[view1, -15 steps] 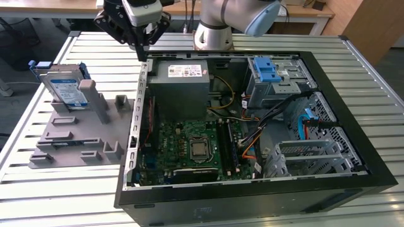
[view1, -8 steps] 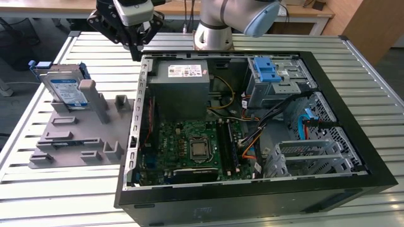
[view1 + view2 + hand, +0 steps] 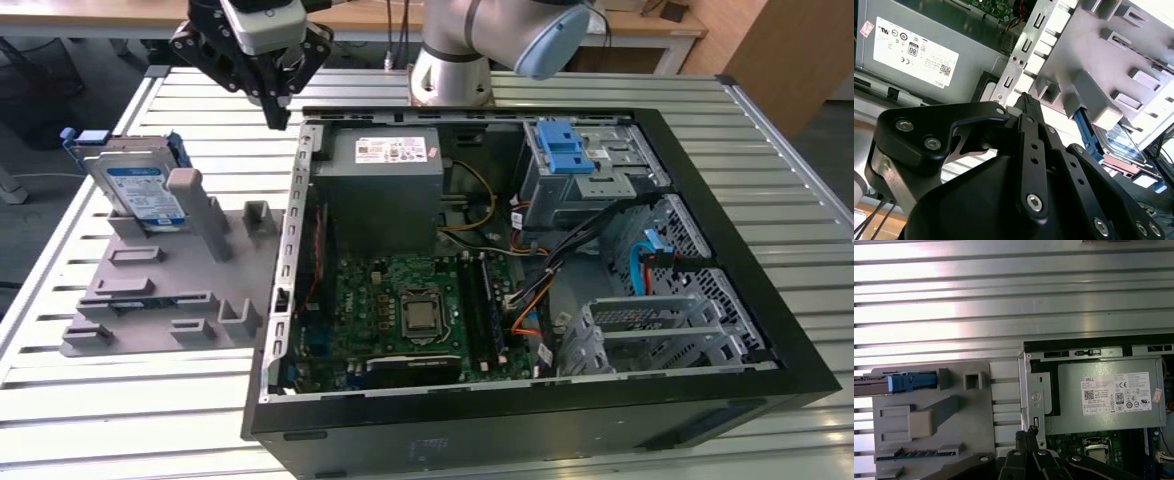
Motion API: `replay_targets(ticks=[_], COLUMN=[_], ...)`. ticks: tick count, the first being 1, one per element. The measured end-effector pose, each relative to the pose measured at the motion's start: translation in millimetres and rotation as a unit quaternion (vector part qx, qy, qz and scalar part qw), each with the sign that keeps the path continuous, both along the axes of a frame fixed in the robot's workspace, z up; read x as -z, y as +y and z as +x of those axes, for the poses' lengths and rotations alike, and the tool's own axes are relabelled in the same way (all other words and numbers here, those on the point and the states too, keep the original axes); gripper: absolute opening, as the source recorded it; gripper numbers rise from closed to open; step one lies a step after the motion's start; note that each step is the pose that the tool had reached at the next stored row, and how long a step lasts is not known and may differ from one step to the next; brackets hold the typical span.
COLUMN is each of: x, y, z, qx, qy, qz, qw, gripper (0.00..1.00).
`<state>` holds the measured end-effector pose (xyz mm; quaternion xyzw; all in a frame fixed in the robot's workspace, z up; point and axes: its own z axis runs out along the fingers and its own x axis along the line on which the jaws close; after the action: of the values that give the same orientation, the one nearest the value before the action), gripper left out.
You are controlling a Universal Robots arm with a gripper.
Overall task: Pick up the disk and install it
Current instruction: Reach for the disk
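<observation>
We judge the pick-up not begun: our gripper (image 3: 276, 118), jaws together and empty, hangs beside the grey fixture (image 3: 158, 283), well apart from the disk (image 3: 142, 192) standing upright in it; grasping calls for parted jaws.

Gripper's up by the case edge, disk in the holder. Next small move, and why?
Probably slide the gripper toward the exterior view's left, over the disk, opening on the way. It hangs above the case wall, shut and empty, while the disk stands upright in the grey holder, untouched.
</observation>
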<state>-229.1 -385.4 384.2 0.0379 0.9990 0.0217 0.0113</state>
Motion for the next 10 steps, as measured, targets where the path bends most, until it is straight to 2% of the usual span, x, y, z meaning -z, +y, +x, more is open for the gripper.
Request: replay_targets(ticks=[4,7,10], x=[0.0,0.0,0.0], y=[0.0,0.0,-0.1], z=[-0.3,-0.3,-0.3], qx=[0.000,0.000,0.000], qy=[0.0001,0.0000,0.0001], qz=[-0.0002,-0.0059,-0.0069], qw=[1.0000,1.0000,1.0000], gripper=[0.11,0.11,0.11])
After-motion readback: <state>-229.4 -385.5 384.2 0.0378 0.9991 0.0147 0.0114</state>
